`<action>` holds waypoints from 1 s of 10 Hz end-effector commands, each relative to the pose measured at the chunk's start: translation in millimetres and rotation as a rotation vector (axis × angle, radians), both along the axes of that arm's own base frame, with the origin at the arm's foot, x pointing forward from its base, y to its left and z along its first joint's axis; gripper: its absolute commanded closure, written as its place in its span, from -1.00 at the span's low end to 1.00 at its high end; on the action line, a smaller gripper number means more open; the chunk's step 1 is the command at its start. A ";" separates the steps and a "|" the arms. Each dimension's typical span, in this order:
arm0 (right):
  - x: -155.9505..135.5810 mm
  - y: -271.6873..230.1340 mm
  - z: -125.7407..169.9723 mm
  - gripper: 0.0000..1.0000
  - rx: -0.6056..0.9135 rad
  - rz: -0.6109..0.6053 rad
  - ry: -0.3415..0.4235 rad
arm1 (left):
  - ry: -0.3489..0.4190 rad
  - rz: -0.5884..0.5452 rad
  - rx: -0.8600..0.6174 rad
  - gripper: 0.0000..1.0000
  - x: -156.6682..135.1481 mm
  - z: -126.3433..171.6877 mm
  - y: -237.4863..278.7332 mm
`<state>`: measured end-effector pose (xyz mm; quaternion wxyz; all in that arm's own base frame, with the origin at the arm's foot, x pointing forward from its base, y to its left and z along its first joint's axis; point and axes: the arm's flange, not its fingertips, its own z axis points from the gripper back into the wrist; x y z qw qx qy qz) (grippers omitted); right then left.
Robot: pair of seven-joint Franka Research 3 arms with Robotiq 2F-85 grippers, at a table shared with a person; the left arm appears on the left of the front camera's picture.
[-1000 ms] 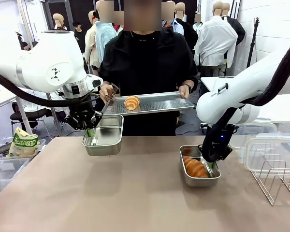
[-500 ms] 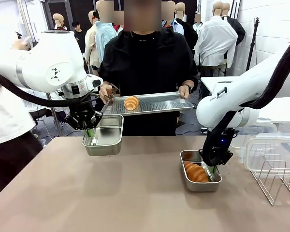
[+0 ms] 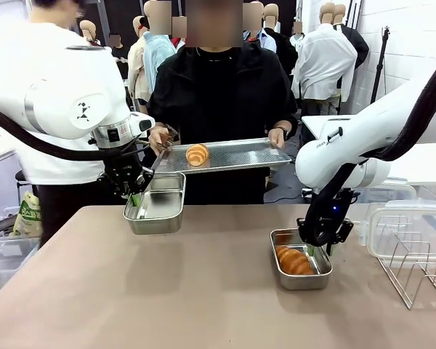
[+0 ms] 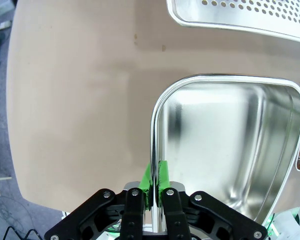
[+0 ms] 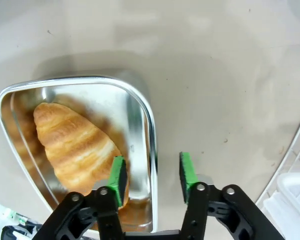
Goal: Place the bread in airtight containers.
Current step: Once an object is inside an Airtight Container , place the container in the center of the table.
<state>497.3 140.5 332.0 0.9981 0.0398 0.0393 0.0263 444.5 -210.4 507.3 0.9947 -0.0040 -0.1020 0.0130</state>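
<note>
While left jaws pinch a pan (image 3: 156,218) over the tan table (image 3: 167,291), right jaws gape.

Bare table (image 3: 203,305) lies open across the middle and near side, between the two pans. At the far-left edge the left gripper (image 3: 136,199) clamps the rim of the empty pan (image 3: 154,224), with the person's perforated tray (image 3: 232,155) close above and behind it. On the right, the right gripper (image 3: 320,249) straddles the wall of the filled pan (image 3: 303,281), jaws apart, with a wire rack (image 3: 416,270) and clear boxes (image 3: 407,227) crowding just beyond.

Croissant (image 3: 294,260) in right pan (image 3: 303,284); second croissant (image 3: 198,154) on tray (image 3: 241,155), behind left pan (image 3: 157,206).
</note>
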 end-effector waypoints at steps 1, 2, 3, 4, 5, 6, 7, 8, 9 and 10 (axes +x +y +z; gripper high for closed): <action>-5.6 -3.4 13.4 -1.00 -0.018 0.012 -0.004 | -0.001 -0.005 0.001 1.00 -0.3 3.8 2.4; -5.5 -3.7 14.3 -1.00 -0.021 0.010 0.002 | -0.001 -0.005 0.001 1.00 -0.3 3.8 2.4; -4.5 -3.5 11.6 -1.00 -0.024 0.010 0.018 | -0.001 -0.005 0.001 1.00 -0.3 3.8 2.4; -2.6 -2.4 8.6 -1.00 -0.025 0.016 0.032 | -0.001 -0.005 0.001 1.00 -0.3 3.8 2.4; -2.4 -0.9 8.0 -1.00 -0.029 0.017 0.036 | -0.001 -0.005 0.001 1.00 -0.3 3.8 2.4; -1.5 0.7 7.3 -1.00 -0.026 0.022 0.045 | -0.001 -0.005 0.001 1.00 -0.3 3.8 2.4; 1.6 5.7 6.7 -1.00 -0.016 0.049 0.092 | -0.001 -0.005 0.001 1.00 -0.3 3.8 2.4; -6.3 -1.2 7.5 -1.00 -0.009 0.005 0.034 | -0.001 -0.005 0.001 1.00 -0.3 3.8 2.4; -6.3 -1.2 7.5 -1.00 -0.009 0.005 0.034 | -0.001 -0.005 0.001 1.00 -0.3 3.8 2.4; -6.3 -1.2 7.5 -1.00 -0.009 0.005 0.034 | -0.001 -0.005 0.001 1.00 -0.3 3.8 2.4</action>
